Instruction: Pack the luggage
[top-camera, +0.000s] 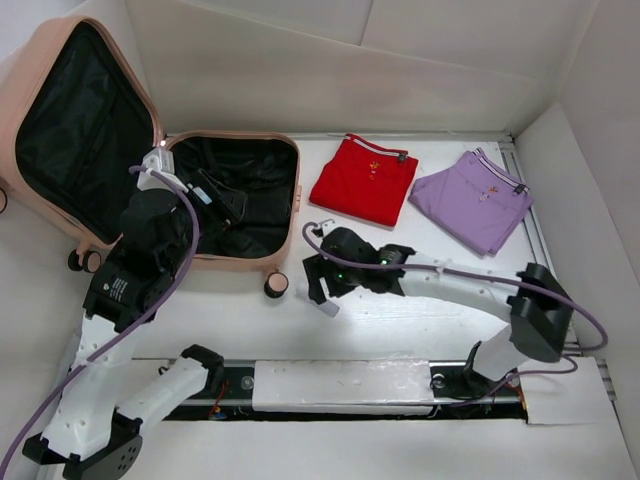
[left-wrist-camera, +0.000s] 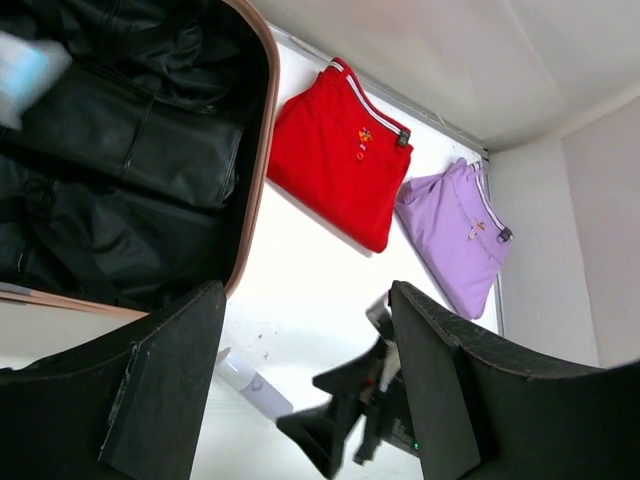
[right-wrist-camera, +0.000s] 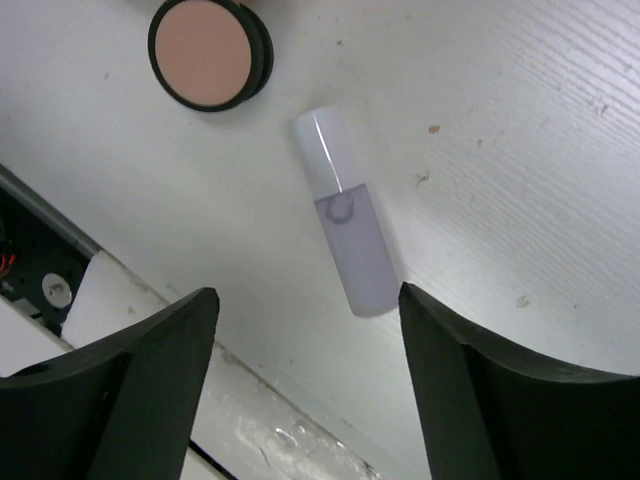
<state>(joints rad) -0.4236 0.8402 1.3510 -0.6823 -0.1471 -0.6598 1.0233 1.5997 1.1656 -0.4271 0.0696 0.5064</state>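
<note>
The luggage (top-camera: 285, 180), a pale pink hard-shell suitcase, lies open at the left with its lid (top-camera: 80, 130) propped up and its black lining showing. My left gripper (top-camera: 222, 203) hangs open and empty over the suitcase's base. In its wrist view its jaws (left-wrist-camera: 305, 400) stand wide apart beside the suitcase rim (left-wrist-camera: 262, 150). My right gripper (top-camera: 325, 292) is open just above a small white and lavender bottle (top-camera: 329, 308) lying on the table. In the right wrist view the bottle (right-wrist-camera: 345, 240) lies ahead of the spread jaws (right-wrist-camera: 310, 370), untouched.
A folded red garment (top-camera: 365, 180) and a folded purple garment (top-camera: 472, 198) lie at the back right. A suitcase caster wheel (right-wrist-camera: 210, 53) sits close to the bottle. White walls ring the table. A rail (top-camera: 340, 385) runs along the near edge.
</note>
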